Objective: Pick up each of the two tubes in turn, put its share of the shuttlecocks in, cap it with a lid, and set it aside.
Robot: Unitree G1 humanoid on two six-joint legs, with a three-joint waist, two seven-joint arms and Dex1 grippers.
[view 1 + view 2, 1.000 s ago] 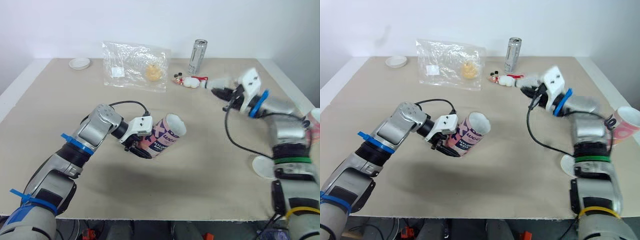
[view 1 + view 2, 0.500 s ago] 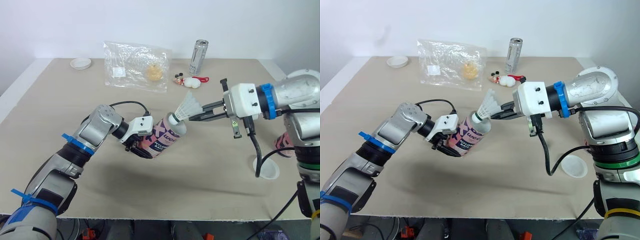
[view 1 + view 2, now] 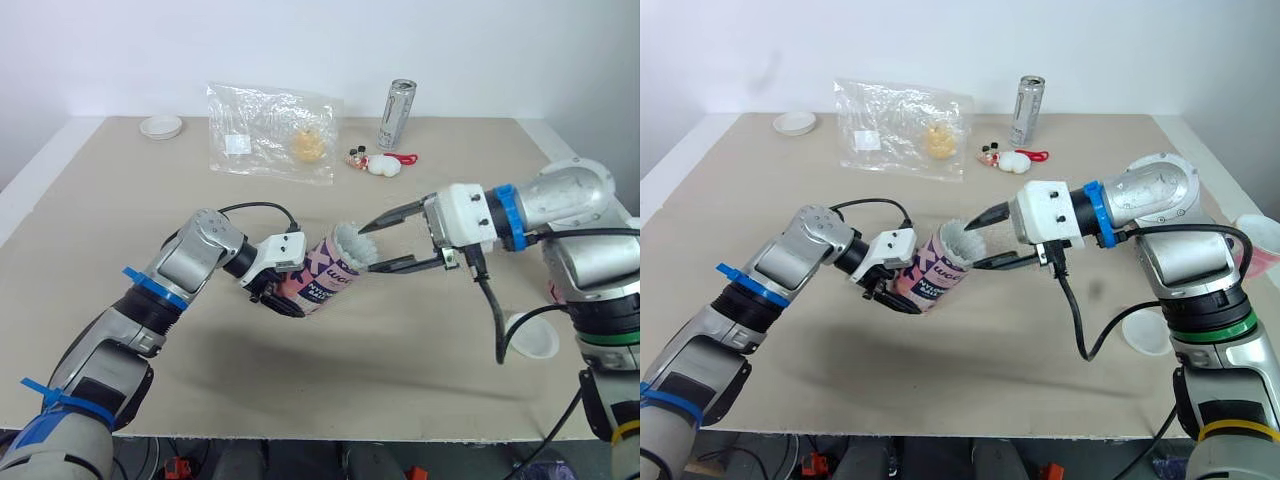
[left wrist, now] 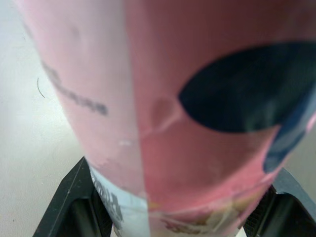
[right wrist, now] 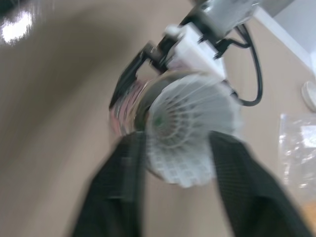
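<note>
The pink tube (image 3: 328, 278) lies tilted in the left claw (image 3: 278, 293), its mouth toward 2 o'clock, held off the worktop (image 3: 120, 220); that claw is clamped across the tube's lower end; a white shuttlecock (image 3: 350, 243) sits in the mouth, feather skirt sticking out; the right claw (image 3: 974, 246), at 3 o'clock of the mouth, is spread wide, one finger on each side of the skirt, gripping nothing; a second tube (image 3: 1262, 238) is at the worktop's right edge; a white lid (image 3: 1145, 331) lies at 5 o'clock of the right claw.
</note>
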